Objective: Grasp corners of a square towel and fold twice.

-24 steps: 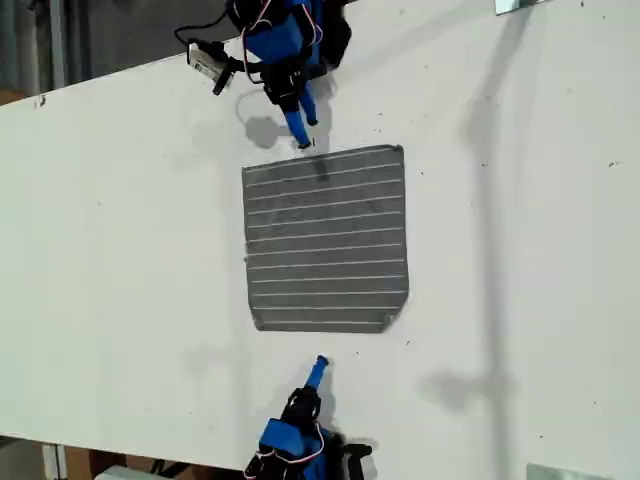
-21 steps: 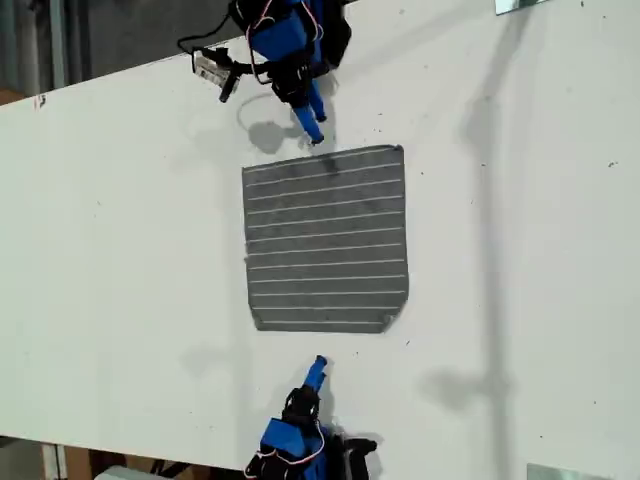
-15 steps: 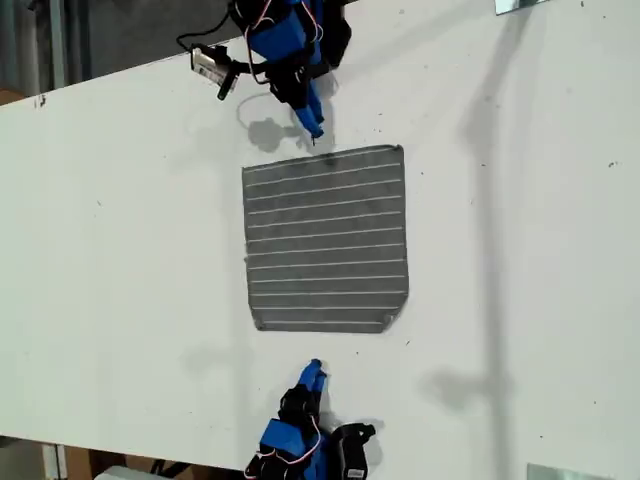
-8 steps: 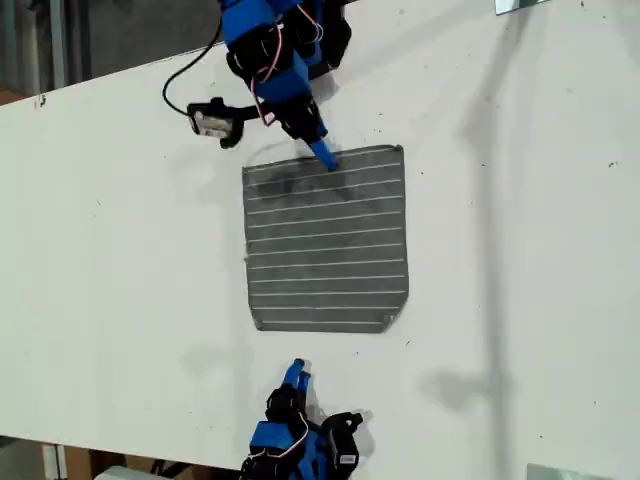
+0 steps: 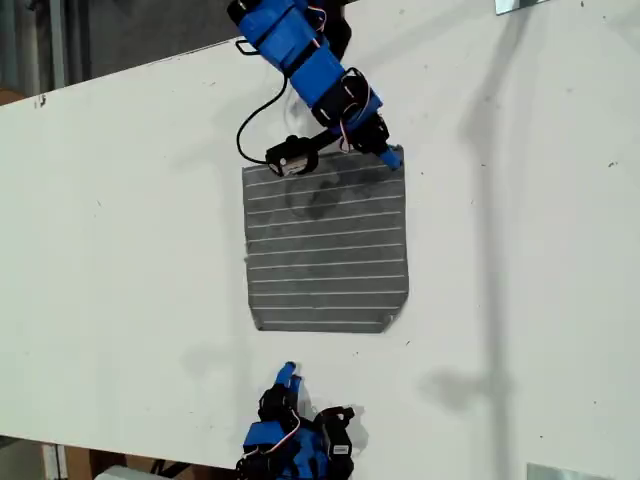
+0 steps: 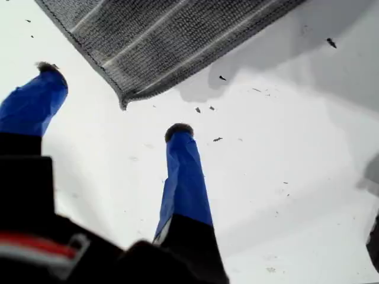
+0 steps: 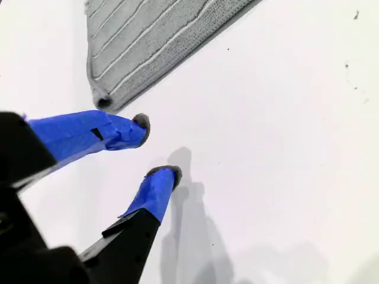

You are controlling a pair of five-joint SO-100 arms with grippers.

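Note:
The grey striped towel [image 5: 325,250] lies flat in the middle of the white table. My first gripper [image 5: 390,157] reaches from the exterior view's top to the towel's upper right corner. In the first wrist view it [image 6: 113,102] stands open, and that corner [image 6: 124,103] lies between its blue fingertips, flat on the table. My second gripper [image 5: 288,371] sits near the exterior view's bottom edge, a little short of the towel's lower left corner [image 5: 258,322]. Its wrist view shows it [image 7: 155,147] open a little, with the towel [image 7: 148,35] and that corner [image 7: 99,100] just beyond the tips.
The white table [image 5: 120,250] ends along a slanted edge at the exterior view's upper left. Metal plates sit at that view's top right [image 5: 520,5] and bottom right [image 5: 565,472]. A black cable [image 5: 262,105] loops beside the first arm.
The first arm has swung from near the middle of the towel's far edge to its right corner in the exterior view. The second gripper has drawn back slightly and shifted left.

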